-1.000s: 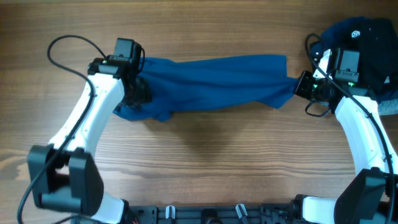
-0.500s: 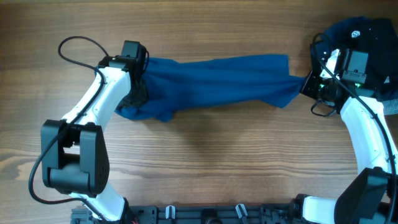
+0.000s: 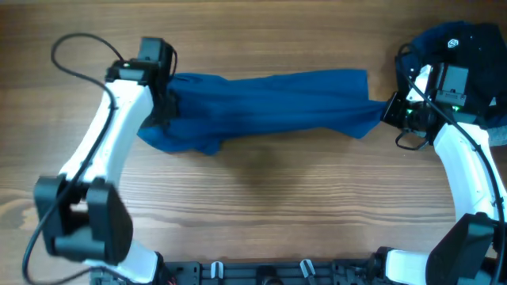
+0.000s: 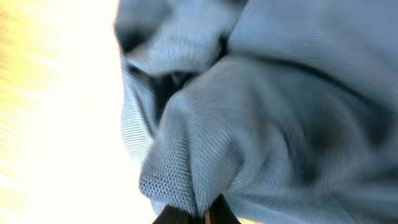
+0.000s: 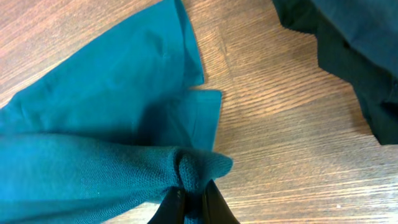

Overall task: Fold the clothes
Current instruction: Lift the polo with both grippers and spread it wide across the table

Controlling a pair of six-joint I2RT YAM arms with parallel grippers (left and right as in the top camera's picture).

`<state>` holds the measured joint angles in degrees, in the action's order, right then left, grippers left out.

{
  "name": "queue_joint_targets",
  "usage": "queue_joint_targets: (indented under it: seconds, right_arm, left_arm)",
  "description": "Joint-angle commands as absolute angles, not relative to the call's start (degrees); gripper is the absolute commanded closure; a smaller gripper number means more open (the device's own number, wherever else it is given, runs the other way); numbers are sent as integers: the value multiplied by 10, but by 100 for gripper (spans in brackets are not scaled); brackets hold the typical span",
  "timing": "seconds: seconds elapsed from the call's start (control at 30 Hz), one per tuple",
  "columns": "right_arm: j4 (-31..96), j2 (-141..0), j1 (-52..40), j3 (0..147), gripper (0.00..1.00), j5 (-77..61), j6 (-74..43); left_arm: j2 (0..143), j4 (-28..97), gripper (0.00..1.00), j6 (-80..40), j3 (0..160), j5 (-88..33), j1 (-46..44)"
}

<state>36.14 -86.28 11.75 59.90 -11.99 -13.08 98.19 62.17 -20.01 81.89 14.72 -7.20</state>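
Wooden table (image 3: 277, 206), light-brown grain running left to right. Far right corner: a heap of dark cloth, black garment (image 3: 475, 36) on top, small white logo (image 3: 453, 44) facing up. Pale grey-blue patch (image 3: 496, 134) just below the heap at the right edge; cannot tell what it is.

Right wrist view: the dark cloth (image 5: 354, 50) lies crumpled on bare wood (image 5: 280, 124). Left wrist view: tabletop (image 4: 56, 112) washed out bright.
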Motion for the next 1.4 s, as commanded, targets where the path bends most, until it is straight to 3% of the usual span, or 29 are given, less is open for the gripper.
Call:
queue_joint_targets:
  seconds: [0.0, 0.4, 1.1, 1.37]
  right_arm:
    - [377, -868, 123, 634, 96, -128, -119]
    - [523, -820, 123, 788, 96, -134, -102]
    - [724, -730, 123, 1034, 96, -129, -44]
    - [824, -672, 123, 1183, 96, -66, -45]
  left_arm:
    - [886, 619, 95, -197, 863, 167, -66]
    - [734, 578, 96, -192, 880, 235, -66]
    - [554, 521, 96, -169, 950, 241, -66]
    - [462, 533, 96, -169, 981, 223, -66]
